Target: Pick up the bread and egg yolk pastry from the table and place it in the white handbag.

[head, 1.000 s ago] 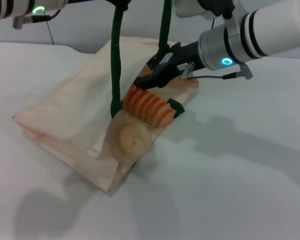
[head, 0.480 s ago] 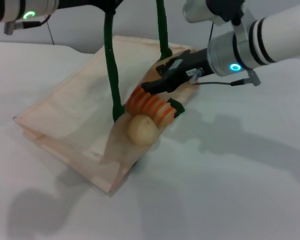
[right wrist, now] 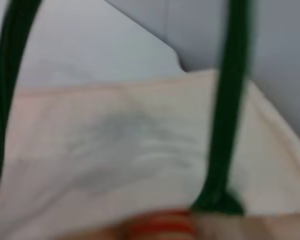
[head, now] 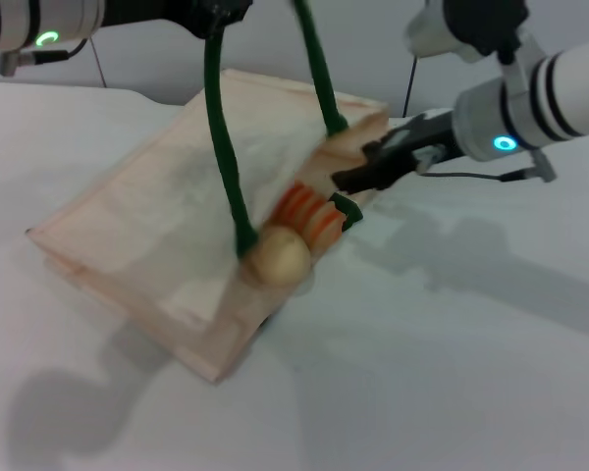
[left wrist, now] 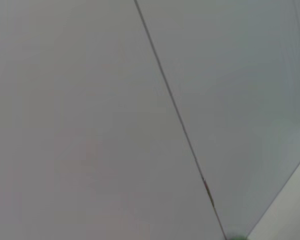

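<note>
The white handbag (head: 157, 216) lies tilted on the table, mouth facing the right arm. My left gripper (head: 211, 12), at the top edge of the head view, is shut on one green handle of the bag and holds it up. In the bag's mouth, the striped orange bread (head: 309, 211) lies half inside. The round egg yolk pastry (head: 280, 257) rests just in front of it. My right gripper (head: 358, 175) hangs open a short way right of the bread, holding nothing. The right wrist view shows the handbag (right wrist: 115, 140), a handle (right wrist: 230, 100) and the bread (right wrist: 160, 226).
The white table (head: 452, 353) stretches in front and to the right of the bag. A grey wall (left wrist: 90, 125) fills the left wrist view. A thin cable (head: 471, 177) hangs under the right wrist.
My right gripper has let go of the bread and drawn back to the right. The bread has slid deeper into the bag, and the pastry has rolled up beside it.
</note>
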Robot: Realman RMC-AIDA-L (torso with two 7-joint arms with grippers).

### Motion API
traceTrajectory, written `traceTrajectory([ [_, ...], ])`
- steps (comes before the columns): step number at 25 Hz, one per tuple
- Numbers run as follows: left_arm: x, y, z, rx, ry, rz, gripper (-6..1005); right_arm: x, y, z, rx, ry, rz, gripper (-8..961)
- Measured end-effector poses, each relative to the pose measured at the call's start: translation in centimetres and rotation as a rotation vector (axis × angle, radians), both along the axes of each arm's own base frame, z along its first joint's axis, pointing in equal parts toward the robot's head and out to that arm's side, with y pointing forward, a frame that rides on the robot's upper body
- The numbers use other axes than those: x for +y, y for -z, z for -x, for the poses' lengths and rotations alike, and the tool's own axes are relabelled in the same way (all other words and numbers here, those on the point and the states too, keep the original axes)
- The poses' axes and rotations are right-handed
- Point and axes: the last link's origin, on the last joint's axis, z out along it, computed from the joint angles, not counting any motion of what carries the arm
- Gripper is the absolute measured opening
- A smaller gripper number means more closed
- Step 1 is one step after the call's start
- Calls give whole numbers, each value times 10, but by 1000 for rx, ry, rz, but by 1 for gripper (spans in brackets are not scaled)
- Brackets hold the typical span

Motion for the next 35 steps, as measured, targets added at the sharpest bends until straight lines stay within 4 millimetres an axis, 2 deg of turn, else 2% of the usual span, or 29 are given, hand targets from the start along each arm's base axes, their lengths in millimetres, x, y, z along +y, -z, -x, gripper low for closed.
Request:
traceTrajectory([
  [6,4,3,6,-4,-22,11,451,-1,-14,-16,-12,39,-11,650],
  [13,3,1,9,-11,-31,7,748,-4,-22,-28,-4,61,-33,648],
  [16,3,-1,13,-24,-41,-7,878,-3,-32,-38,18,87,-72,648],
  [18,3,-4,16,-35,-49,-31,878,0,-49,-48,49,106,-140,647],
  [19,3,-5,17,-37,-51,-39,877,0,-49,-48,49,106,-140,647],
  [25,12,-7,32,-73,-92,-121,876,6,-84,-69,108,112,-356,646],
  [35,20,-6,53,-172,-152,-244,873,3,-108,-96,233,54,-609,644],
])
